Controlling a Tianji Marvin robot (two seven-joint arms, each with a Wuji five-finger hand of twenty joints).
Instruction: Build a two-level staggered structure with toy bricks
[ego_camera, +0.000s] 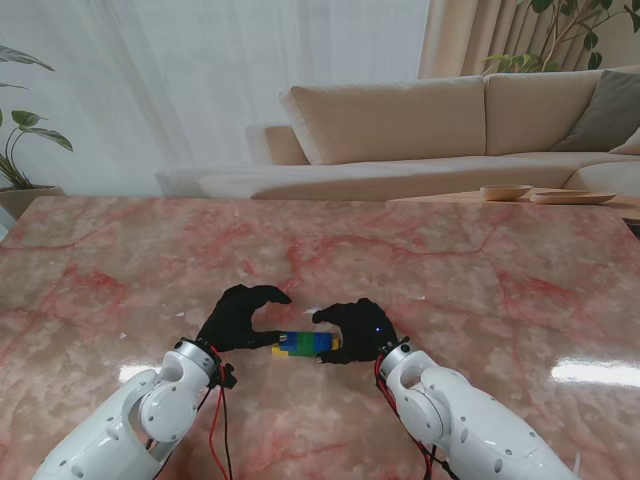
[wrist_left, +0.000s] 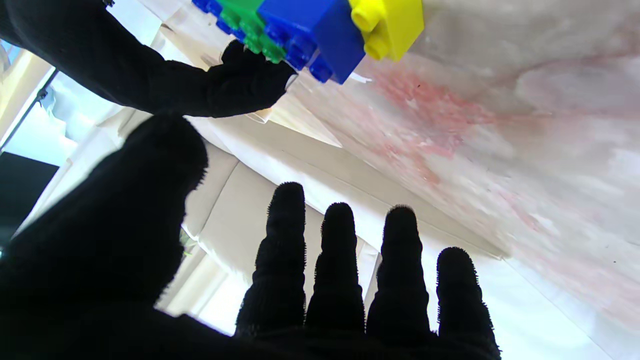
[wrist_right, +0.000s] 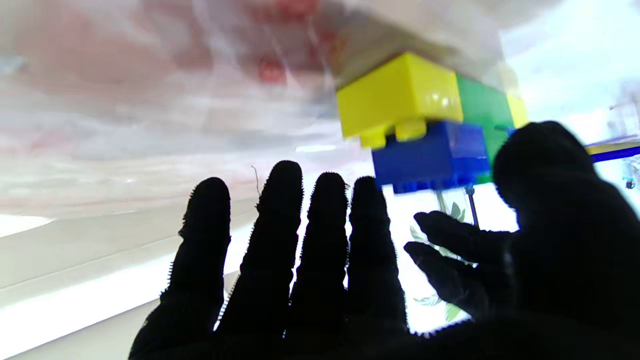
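Count at this moment, stand view: one marble table (ego_camera: 480, 270); two black-gloved hands over it, the left hand (ego_camera: 240, 318) and the right hand (ego_camera: 357, 330). One brick cluster (ego_camera: 305, 344) between them. Bricks countable by colour from the wrist views: two yellow, the yellow end brick (wrist_right: 397, 97) and a second yellow brick (wrist_right: 517, 111) at the far end; two green bricks (wrist_right: 482, 106); at least two blue bricks, one on each side of the upper green brick. Beyond the table: one beige sofa (ego_camera: 450, 130), two shallow dishes (ego_camera: 545, 194) on a side surface.
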